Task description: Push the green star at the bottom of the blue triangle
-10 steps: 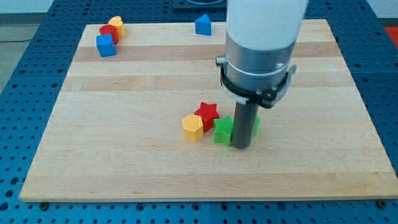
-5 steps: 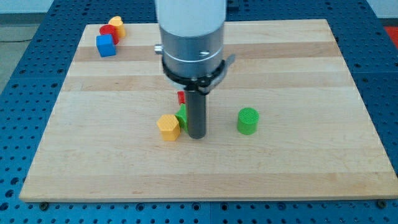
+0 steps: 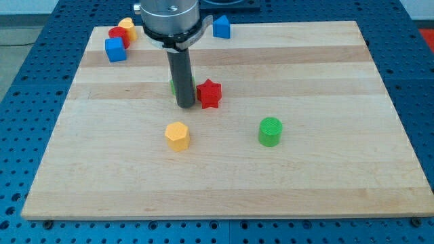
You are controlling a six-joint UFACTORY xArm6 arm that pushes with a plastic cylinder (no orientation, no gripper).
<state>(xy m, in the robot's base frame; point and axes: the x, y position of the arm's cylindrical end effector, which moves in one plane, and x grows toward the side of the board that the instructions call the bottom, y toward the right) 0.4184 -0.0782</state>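
Observation:
My tip (image 3: 185, 106) rests on the board left of centre. The green star (image 3: 173, 86) is almost fully hidden behind the rod; only green slivers show at its left and right edges. The red star (image 3: 209, 93) sits just to the right of the rod, close to it. The blue triangle (image 3: 221, 26) stands at the view's top edge, up and right of the tip, well apart from the green star.
A yellow hexagon block (image 3: 177, 135) lies below the tip. A green cylinder (image 3: 270, 131) sits to the right. A blue cube (image 3: 115, 49), a red block (image 3: 119, 36) and a yellow block (image 3: 127, 28) cluster at the top left corner.
The rod has moved toward the view's top and left, carrying the green star with it. The red star moved up too. The yellow hexagon and green cylinder are left behind.

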